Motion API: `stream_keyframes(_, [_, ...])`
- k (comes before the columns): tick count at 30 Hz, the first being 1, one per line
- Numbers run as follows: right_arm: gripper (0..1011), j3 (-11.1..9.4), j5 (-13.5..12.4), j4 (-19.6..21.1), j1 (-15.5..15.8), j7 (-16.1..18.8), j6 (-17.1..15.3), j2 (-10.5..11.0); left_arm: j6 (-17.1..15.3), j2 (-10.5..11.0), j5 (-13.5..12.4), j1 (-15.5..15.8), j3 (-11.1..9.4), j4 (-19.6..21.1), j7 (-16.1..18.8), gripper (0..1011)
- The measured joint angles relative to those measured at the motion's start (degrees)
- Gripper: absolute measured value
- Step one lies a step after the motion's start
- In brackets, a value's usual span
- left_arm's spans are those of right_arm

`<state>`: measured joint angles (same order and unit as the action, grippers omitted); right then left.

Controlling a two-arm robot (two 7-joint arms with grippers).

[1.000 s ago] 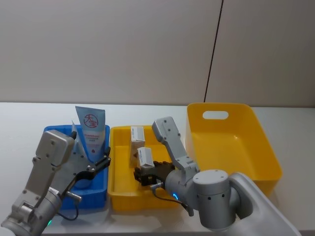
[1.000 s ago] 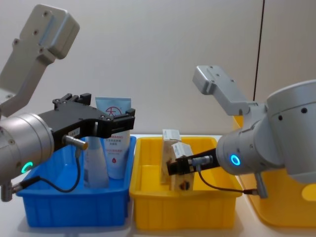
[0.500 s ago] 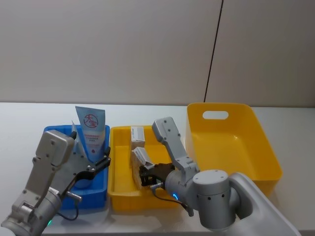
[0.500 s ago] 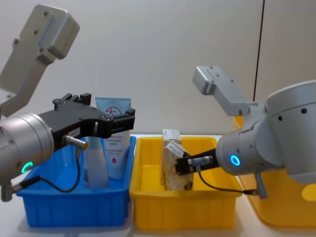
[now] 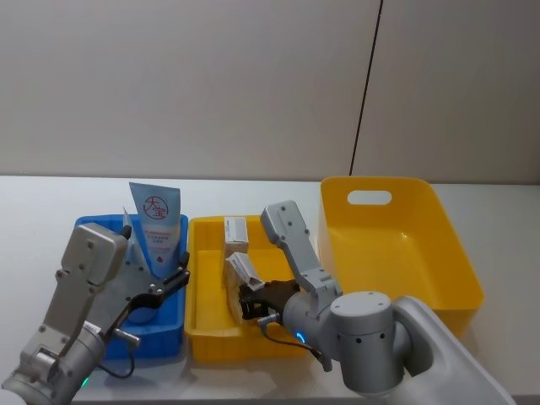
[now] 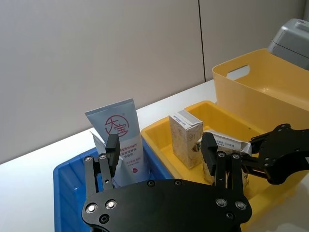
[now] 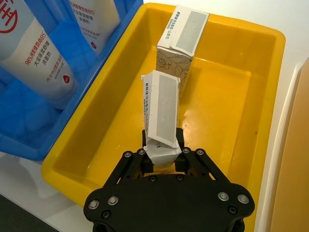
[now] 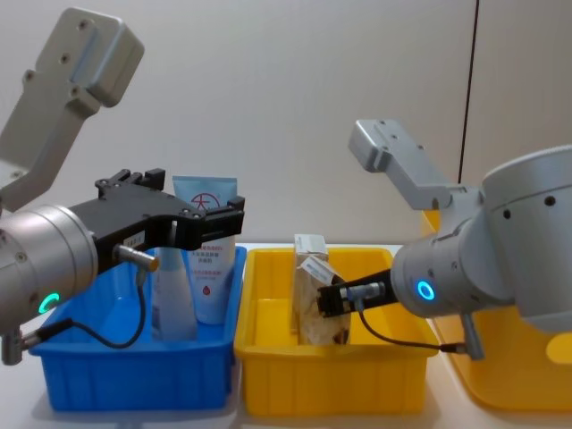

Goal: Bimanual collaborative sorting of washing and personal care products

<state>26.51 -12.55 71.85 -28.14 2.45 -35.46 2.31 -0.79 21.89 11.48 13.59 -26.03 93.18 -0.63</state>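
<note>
1. Tabletop (image 5: 506,221) in white is seen carrying three containers in a row, touching or nearly so.
2. On the robot's right, a deep yellow bin (image 5: 405,263) with a handle slot in its far wall is placed.
3. Between the other two, a shallower yellow tray (image 5: 207,297) is set; both boxes are held inside it.
4. On the robot's left, a blue tray (image 5: 156,348) is found, and the tubes are stood in it.
5. Above the near part of the blue tray, the left gripper (image 6: 160,147) is held level with its fingers spread apart and nothing between them; the tubes are seen just beyond it.
6. Low inside the yellow tray, the right gripper (image 7: 163,145) is reached in from the near side, and its fingers are clenched on the middle of one box.
7. Against the far wall of the blue tray, a light blue tube (image 5: 157,228) with a red round logo is stood upright, cap down.
8. Just beside it, a second tube (image 7: 94,19) of the same print is seen.
9. Near the far wall of the yellow tray, an upright box (image 5: 235,230) in cream is stood.
10. Nearer the robot, the tilted box (image 5: 243,268) is gripped around its middle and leaned towards the blue tray; whether it is touched by the upright box cannot be told.
</note>
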Motion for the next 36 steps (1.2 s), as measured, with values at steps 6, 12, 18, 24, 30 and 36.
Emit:
stream_keyframes(6, [206, 0.0, 0.0, 0.0, 0.0, 0.0, 0.0, 0.0, 0.0, 0.0, 0.0, 0.0, 0.0, 0.0, 0.0, 1001])
stream_keyframes(12, [206, 0.0, 0.0, 0.4, 0.1, 0.4, 0.0, 0.2, 0.0, 0.0, 0.0, 0.0, 0.0, 0.0, 0.0, 1001])
stream_keyframes(18, [206, 0.3, 0.0, 2.3, 0.3, 2.1, 0.6, 1.2, 0.0, 0.0, 0.0, 0.0, 0.0, 0.0, 0.0, 1001])
stream_keyframes(24, [206, 0.4, 0.0, 5.4, 0.8, 3.9, 2.1, 2.4, 0.0, 0.0, 0.0, 0.0, 0.0, 0.0, 0.0, 1001])
stream_keyframes(30, [206, 0.1, 0.0, 9.5, 1.8, 5.0, 4.1, 3.4, 0.0, 0.0, 0.0, 0.0, 0.0, 0.0, 0.0, 1001])
stream_keyframes(36, [206, -0.7, 0.3, 14.3, 2.9, 5.3, 5.9, 4.5, 0.0, 0.0, 0.0, 0.0, 0.0, 0.0, 0.0, 1002])
